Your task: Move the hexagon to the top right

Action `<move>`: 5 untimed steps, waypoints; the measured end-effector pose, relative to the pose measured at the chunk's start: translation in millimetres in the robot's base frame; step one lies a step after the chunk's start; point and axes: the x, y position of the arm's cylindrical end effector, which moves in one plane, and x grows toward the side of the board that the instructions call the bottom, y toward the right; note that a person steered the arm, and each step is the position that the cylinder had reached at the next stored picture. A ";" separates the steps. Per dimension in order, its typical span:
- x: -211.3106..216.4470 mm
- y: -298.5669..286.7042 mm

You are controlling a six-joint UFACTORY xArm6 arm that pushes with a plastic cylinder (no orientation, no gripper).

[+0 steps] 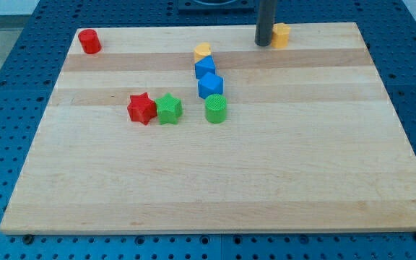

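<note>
On wooden board (215,180), near top edge right of centre: my tip (264,44) touching left side of yellow hexagon (281,35); bare rod, gripping nothing; down the middle, yellow block (203,51), two blue blocks (205,67)

Pale wood-grain board (215,173), matt yellow hexagon (282,34)

My tip (264,44) sits touching the left side of the yellow hexagon (281,35), near the board (215,180) top edge, right of centre. Other yellow block (203,51), two blue blocks (205,67) (210,85) and green cylinder (216,108) run in a column mid-board. Red star (141,108) touches green star (169,108). Red block (89,40) top left.
</note>
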 end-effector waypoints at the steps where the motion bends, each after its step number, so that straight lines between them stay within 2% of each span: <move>1: -3.0 20.8; 3: -14.5 46.7; 4: -14.5 37.8; 5: -12.4 -10.2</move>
